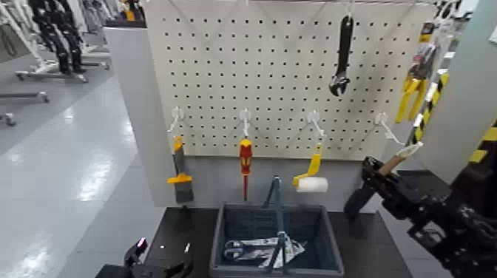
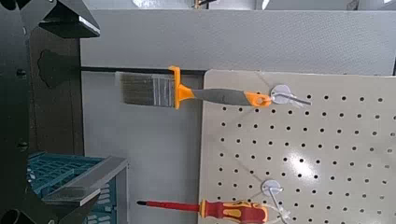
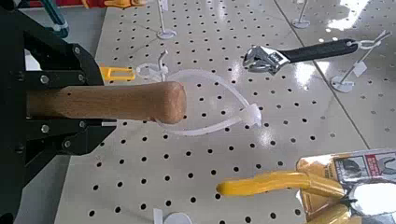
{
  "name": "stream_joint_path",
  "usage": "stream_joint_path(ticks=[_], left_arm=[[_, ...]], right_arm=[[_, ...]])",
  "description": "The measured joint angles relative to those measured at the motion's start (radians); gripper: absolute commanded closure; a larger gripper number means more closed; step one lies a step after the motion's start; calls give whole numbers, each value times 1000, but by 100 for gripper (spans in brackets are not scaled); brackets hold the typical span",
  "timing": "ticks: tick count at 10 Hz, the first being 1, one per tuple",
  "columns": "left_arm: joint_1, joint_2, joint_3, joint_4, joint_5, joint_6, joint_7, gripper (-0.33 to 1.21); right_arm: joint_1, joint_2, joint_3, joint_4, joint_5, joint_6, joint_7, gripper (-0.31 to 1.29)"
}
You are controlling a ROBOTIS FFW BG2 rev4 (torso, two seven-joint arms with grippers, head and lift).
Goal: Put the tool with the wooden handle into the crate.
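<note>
The tool with the wooden handle (image 1: 392, 164) is in my right gripper (image 1: 384, 177), off the pegboard at the right. Its tan handle points up right with a white loop at its end, and its dark blade (image 1: 358, 201) points down left. It is above and to the right of the crate (image 1: 325, 248), a dark grey basket with an arched handle at the bottom centre. In the right wrist view the black fingers (image 3: 56, 65) are shut around the handle (image 3: 121, 101). My left gripper (image 1: 151, 262) stays low at the bottom left, beside the crate.
On the pegboard (image 1: 281, 74) hang an orange-handled brush (image 1: 180, 174), a red-and-yellow screwdriver (image 1: 245, 164), a yellow-handled paint roller (image 1: 310, 180), a black wrench (image 1: 342, 55) and yellow pliers (image 1: 409, 92). An empty white hook (image 1: 382, 124) is at the right. Some items lie in the crate.
</note>
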Motion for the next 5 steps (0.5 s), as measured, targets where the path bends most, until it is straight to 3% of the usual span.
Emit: stream_joint_path(ticks=[3, 5], left_arm=[[1, -1, 1, 0, 0, 0, 0, 11], [2, -1, 2, 0, 0, 0, 0, 11]], right_arm=[[11, 26, 12, 46, -66, -34, 3, 122], [14, 39, 42, 87, -118, -58, 2, 122]])
